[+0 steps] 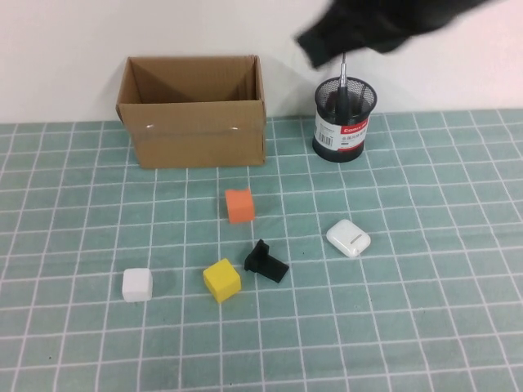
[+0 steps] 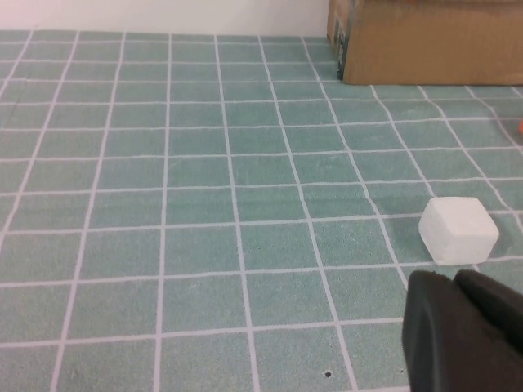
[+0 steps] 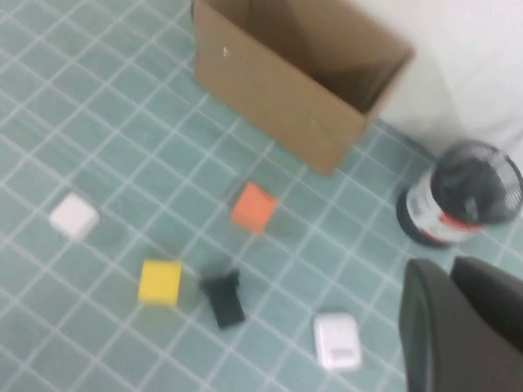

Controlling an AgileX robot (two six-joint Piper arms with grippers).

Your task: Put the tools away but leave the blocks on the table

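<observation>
My right tool (image 1: 347, 45) hovers high over the mesh pen cup (image 1: 344, 122), where the screwdriver (image 1: 342, 86) stands upright; its fingers are shut on nothing. My left tool (image 2: 458, 331) is parked low near the white block (image 2: 458, 230), likewise shut on nothing. Pliers are not visible; the orange block (image 1: 239, 205) and yellow block (image 1: 221, 279) sit on the worktop (image 1: 425, 327), so the next move is retreat.

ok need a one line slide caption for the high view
Right gripper above the mesh pen cup with the screwdriver in it; orange block, yellow block, white block on table.
</observation>
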